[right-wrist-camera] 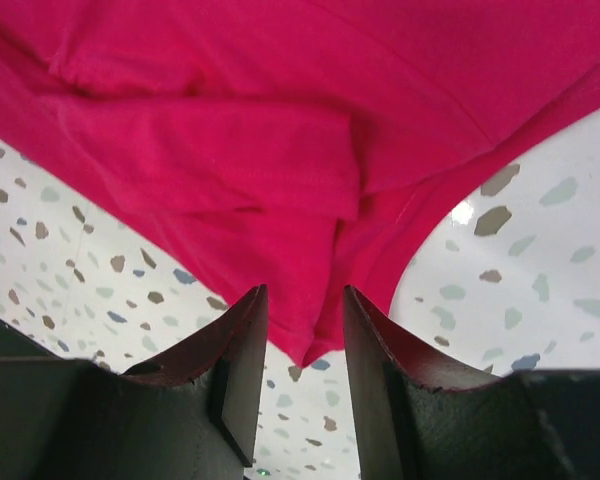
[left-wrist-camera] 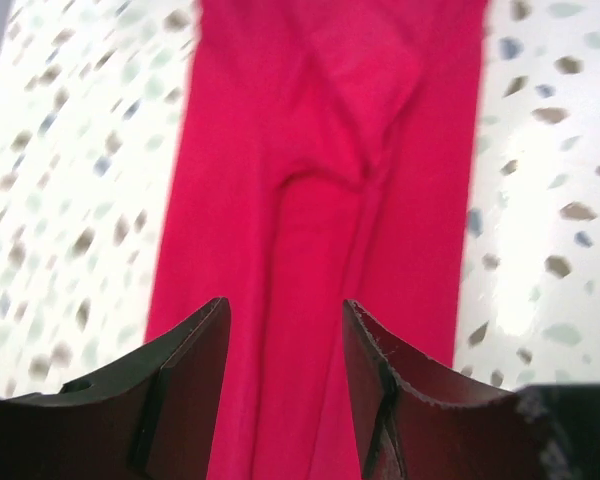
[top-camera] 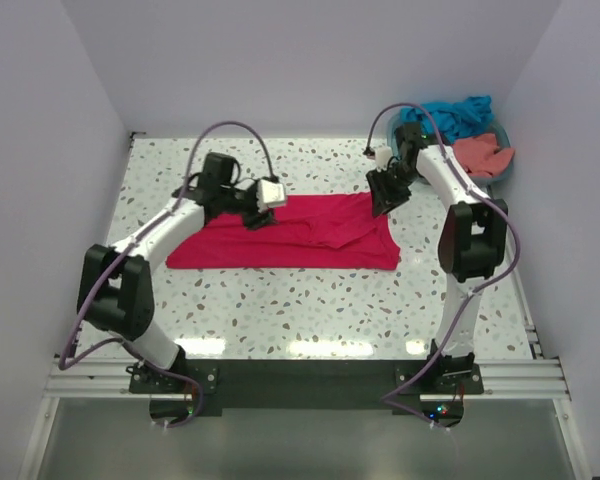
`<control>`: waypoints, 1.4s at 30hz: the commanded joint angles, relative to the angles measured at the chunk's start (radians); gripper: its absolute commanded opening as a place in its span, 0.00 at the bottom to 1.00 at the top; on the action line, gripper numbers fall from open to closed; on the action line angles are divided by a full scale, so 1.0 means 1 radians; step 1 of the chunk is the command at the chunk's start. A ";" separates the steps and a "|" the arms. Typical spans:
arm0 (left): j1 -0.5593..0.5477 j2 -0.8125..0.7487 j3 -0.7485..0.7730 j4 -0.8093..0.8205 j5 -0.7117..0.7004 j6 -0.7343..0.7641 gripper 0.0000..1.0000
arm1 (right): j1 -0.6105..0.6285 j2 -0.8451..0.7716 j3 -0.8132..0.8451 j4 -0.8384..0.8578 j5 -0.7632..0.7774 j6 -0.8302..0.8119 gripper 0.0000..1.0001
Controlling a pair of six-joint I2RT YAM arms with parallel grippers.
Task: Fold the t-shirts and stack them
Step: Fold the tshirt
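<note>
Left pincer (top-camera: 259, 217) and right pincer (top-camera: 383, 198) hover above the crimson t-shirt (top-camera: 290, 243).

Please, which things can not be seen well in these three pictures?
- Top view: the basket is mostly covered by the teal-blue t-shirt and the salmon t-shirt; anything under them is hidden.
- Top view: the left gripper and right gripper cover the far edge of the crimson-pink t-shirt.
- Left wrist view: blurred, shirt cut off at top and bottom.
- Right wrist view: shirt cut off at the top.

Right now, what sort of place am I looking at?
Likely a robot test booth: white walls box in a speckled table, with a left arm and right arm bolted to its edge.
</note>
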 commanded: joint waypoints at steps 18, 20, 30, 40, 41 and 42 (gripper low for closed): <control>-0.435 0.343 0.055 0.396 -0.023 0.191 0.50 | -0.006 0.175 0.061 0.073 -0.009 0.086 0.41; -0.439 0.360 0.066 0.398 -0.031 0.196 0.50 | -0.006 0.181 0.062 0.072 -0.018 0.089 0.40; -0.446 0.420 0.103 0.441 -0.092 0.174 0.28 | -0.006 0.206 0.084 0.050 -0.041 0.085 0.36; -0.441 0.370 0.088 0.464 -0.061 0.144 0.02 | -0.009 0.203 0.133 0.029 -0.091 0.063 0.00; -0.439 0.363 0.086 0.470 -0.061 0.137 0.00 | -0.011 0.197 0.134 0.035 -0.107 0.066 0.00; -0.435 0.351 0.078 0.476 -0.054 0.127 0.00 | -0.012 0.191 0.134 0.043 -0.119 0.069 0.00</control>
